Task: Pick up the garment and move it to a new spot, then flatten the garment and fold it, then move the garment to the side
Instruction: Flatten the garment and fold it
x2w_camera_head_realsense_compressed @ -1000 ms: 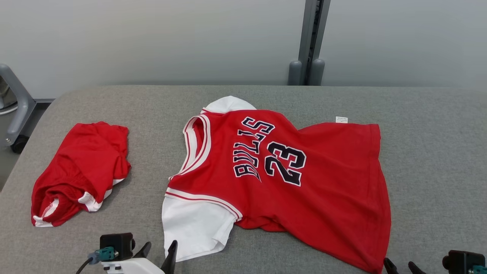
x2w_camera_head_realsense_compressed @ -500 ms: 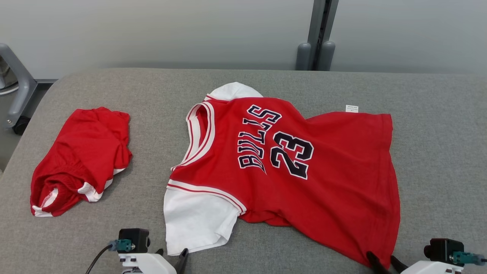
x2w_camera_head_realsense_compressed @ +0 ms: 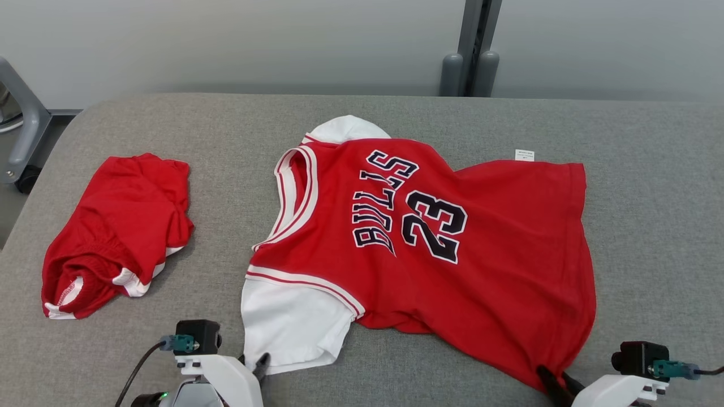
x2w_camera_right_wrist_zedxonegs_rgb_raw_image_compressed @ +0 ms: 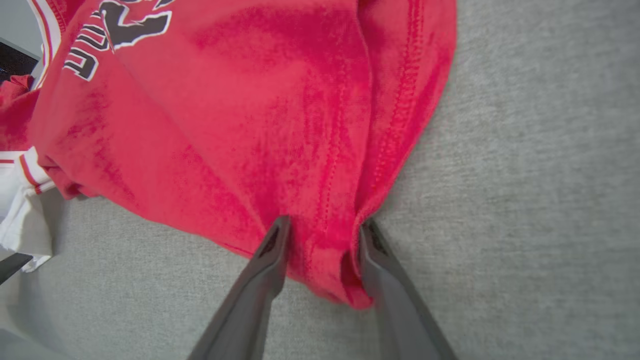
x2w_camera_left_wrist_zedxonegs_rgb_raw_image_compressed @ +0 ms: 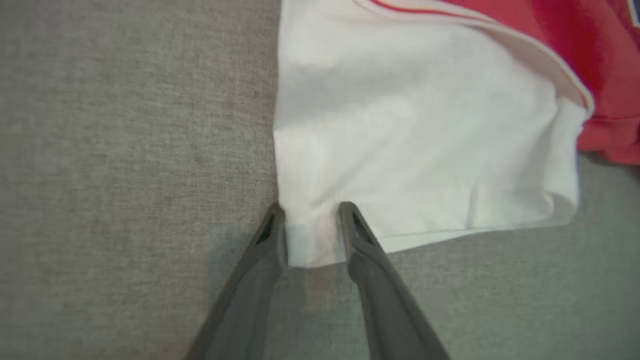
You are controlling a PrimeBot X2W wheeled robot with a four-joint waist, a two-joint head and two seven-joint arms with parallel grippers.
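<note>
— Grey padded table [x2w_camera_head_realsense_compressed: 650,226] under a pale wall [x2w_camera_head_realsense_compressed: 226,45]: where on it is the garment?

— Your red jersey [x2w_camera_head_realsense_compressed: 481,271] lies spread near the middle, lettering and number up. The collar is toward the robot's left and the hem toward its right. Its white sleeve [x2w_camera_left_wrist_zedxonegs_rgb_raw_image_compressed: 425,140] lies at the near edge, on the robot's side.

— And the claws?

— Your left gripper [x2w_camera_left_wrist_zedxonegs_rgb_raw_image_compressed: 310,212] has its fingers parted astride the near corner of that sleeve, with the cloth between them touching both. Your right gripper [x2w_camera_right_wrist_zedxonegs_rgb_raw_image_compressed: 322,225] is parted too, with a small bunch of the hem's near corner between its fingers. Neither has closed down flat on the cloth.

— Anything else you'd flag?

— You have a second red piece [x2w_camera_head_realsense_compressed: 119,226], crumpled, well apart on the jersey's left. A small white label [x2w_camera_head_realsense_compressed: 524,154] sits at the jersey's far edge.
</note>
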